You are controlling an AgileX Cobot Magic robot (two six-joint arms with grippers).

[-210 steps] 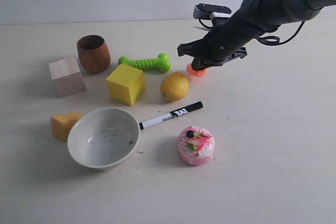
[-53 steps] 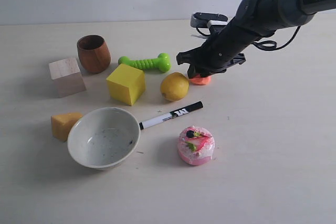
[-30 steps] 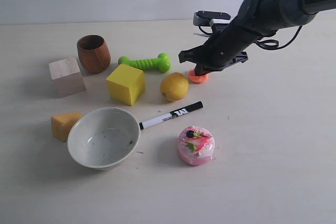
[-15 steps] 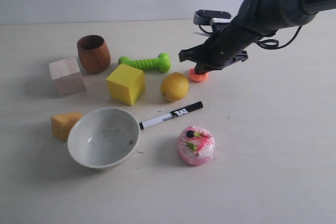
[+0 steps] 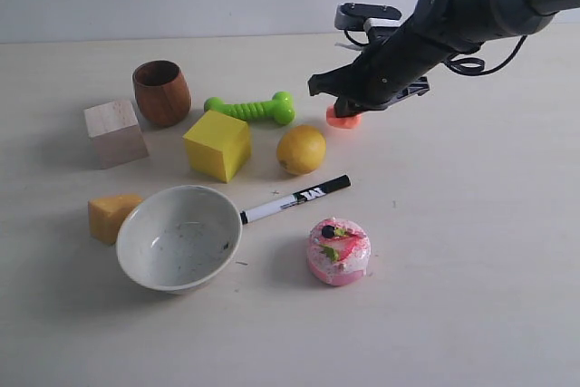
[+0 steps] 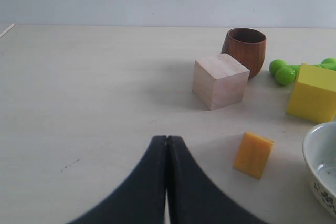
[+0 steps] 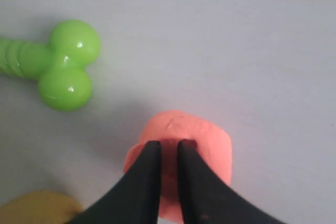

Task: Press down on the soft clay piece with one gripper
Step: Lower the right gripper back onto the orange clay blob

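Table (image 5: 471,224), pale top, many small things laid out.

Clay lump (image 5: 343,118): salmon-orange and low. It hangs from the right gripper's tips just off the table, toward the far side, right of centre, beyond and to the right of the lemon (image 5: 301,149) and to the right of the green bone toy (image 5: 250,109). It touches neither. In the right wrist view the lump (image 7: 210,140) looks flattened, with a shallow crease on top.

Right gripper (image 5: 344,101): its black arm reaches in from the upper right, tips directly over the lump. In the wrist view the gripper (image 7: 169,148) has its two fingers a narrow slit apart, with clay showing through the gap. The clay is caught on the fingertips.

Left gripper (image 6: 167,139): fingers pressed flat together, holding nothing, raised over bare table well away from the lump.

Other items in the exterior view:
- wooden cup (image 5: 162,92) at far left
- wooden block (image 5: 115,132) near it
- yellow cube (image 5: 217,145) just left of the lemon
- cheese wedge (image 5: 111,215) against the white bowl (image 5: 120,240)
- marker pen (image 5: 294,198) lying slantwise between the bowl and the lemon
- pink cake (image 5: 338,251) nearest the camera
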